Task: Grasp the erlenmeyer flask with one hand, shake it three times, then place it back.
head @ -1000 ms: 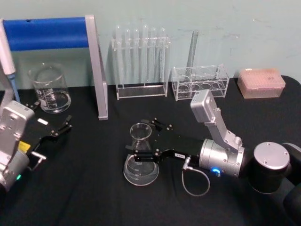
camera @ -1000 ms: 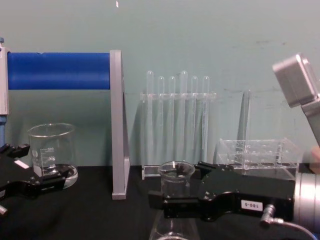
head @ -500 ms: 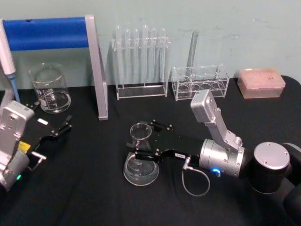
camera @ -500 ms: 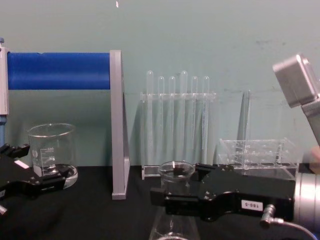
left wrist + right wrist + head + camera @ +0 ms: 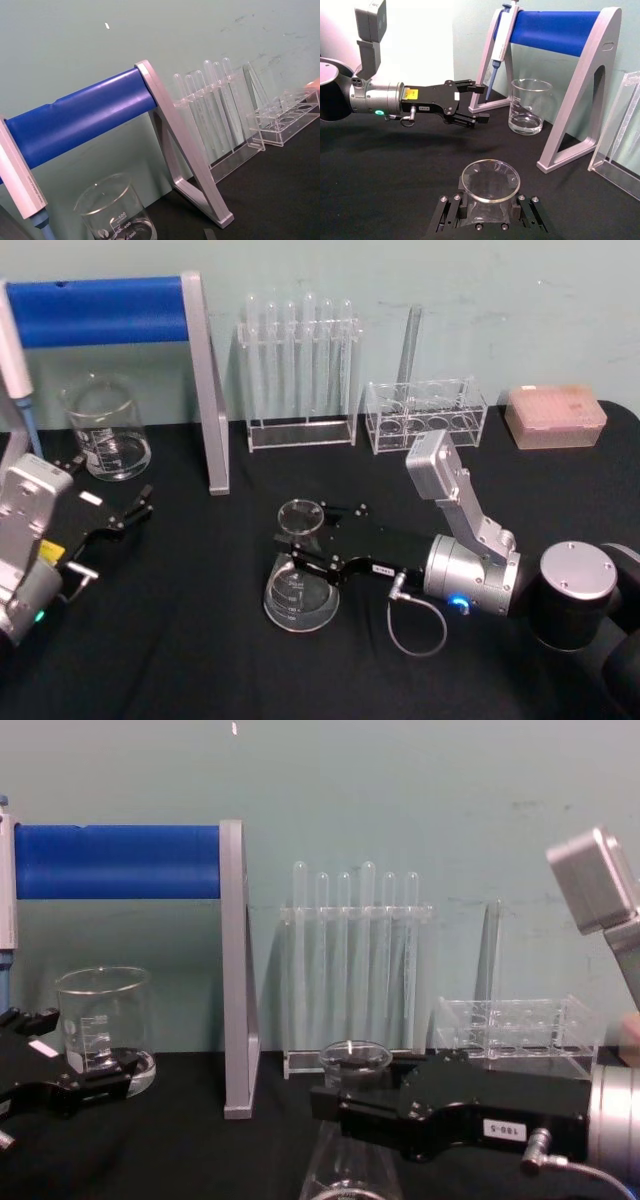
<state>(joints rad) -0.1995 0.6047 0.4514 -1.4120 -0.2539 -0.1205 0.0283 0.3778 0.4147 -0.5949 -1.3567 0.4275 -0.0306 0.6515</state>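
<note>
The erlenmeyer flask (image 5: 299, 588) is clear glass with a wide base and a round rim, and stands at the middle of the black table (image 5: 180, 650). My right gripper (image 5: 304, 544), the hand, reaches in from the right and is shut on the flask's neck. In the chest view the flask's rim (image 5: 355, 1055) rises just above the black right gripper (image 5: 345, 1106). The right wrist view looks down on the rim (image 5: 490, 181) between my two fingers (image 5: 451, 215). The base rests on the cloth. My left gripper (image 5: 125, 512) rests open at the left.
A glass beaker (image 5: 105, 430) stands at the back left beside the blue-barred pipette stand (image 5: 100, 310). Along the back are a test tube rack (image 5: 298, 370), a low clear rack (image 5: 425, 415) and a pink tip box (image 5: 555, 415).
My right gripper has closed on the flask's neck. The left arm has not moved.
</note>
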